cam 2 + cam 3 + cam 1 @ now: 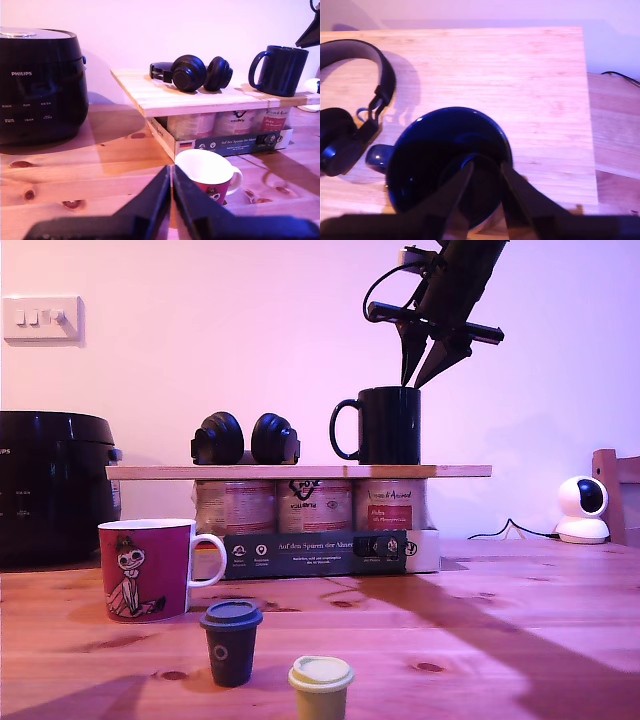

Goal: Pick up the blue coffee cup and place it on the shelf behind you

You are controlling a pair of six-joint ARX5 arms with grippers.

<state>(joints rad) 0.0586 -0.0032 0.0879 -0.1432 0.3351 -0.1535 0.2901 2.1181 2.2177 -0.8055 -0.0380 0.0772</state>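
Hovering w/ second pincer (pixel 420 377) spread just above blue coffee cup (pixel 388 426) on shelf (pixel 300 471); risking snagging rim, tipping it.

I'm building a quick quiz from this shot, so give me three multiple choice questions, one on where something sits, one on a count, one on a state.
1. Where does the blue coffee cup stand?
A. on the shelf
B. on the table beside the red mug
C. inside the box under the plank

2. How many small lidded cups stand at the table's front edge in the exterior view?
A. one
B. two
C. four

3. How is my first tool?
A. shut on the red mug
B. wide open
C. shut, holding nothing

Answers: 1 A, its base rests on the plank beside the headphones. 2 B, a dark cup and a yellowish cup. 3 C, its fingers meet with nothing between them, the red mug beyond.
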